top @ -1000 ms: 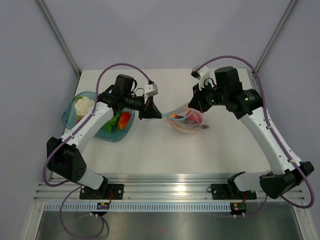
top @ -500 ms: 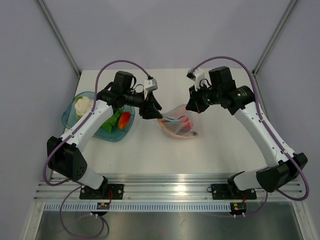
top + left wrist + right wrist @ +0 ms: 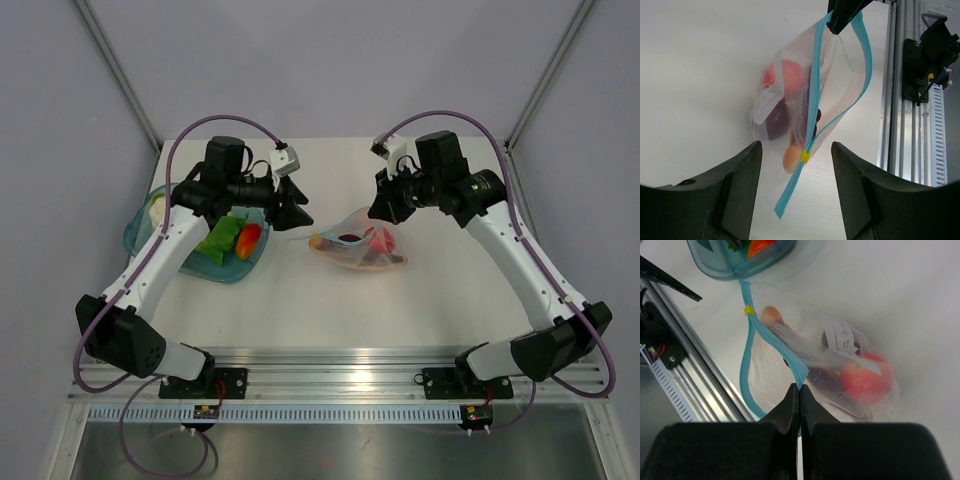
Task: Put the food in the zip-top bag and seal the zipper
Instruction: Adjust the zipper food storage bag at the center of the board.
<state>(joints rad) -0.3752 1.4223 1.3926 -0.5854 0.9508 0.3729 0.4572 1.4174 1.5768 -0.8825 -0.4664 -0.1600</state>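
Observation:
The clear zip-top bag (image 3: pixel 358 250) lies mid-table and holds the food: a red round piece (image 3: pixel 865 377), an orange carrot-like piece (image 3: pixel 771 314) and dark purple pieces (image 3: pixel 825 382). Its teal zipper (image 3: pixel 746 360) gapes in a loop, with a yellow slider (image 3: pixel 804 156) near the left end. My right gripper (image 3: pixel 800 390) is shut on one zipper strip at the bag's far right corner (image 3: pixel 380 212). My left gripper (image 3: pixel 796 147) is open, its fingers on either side of the zipper's free left end without touching it (image 3: pixel 296 213).
A teal translucent bowl (image 3: pixel 140 243) at the left holds a white cauliflower, green pieces and an orange-red piece (image 3: pixel 248 240). An aluminium rail (image 3: pixel 340 358) runs along the near table edge. Grey walls and slanted frame posts enclose the back.
My left gripper has opened, let go of the bag's left end and drawn back to the left. The right gripper has shifted the bag slightly left.

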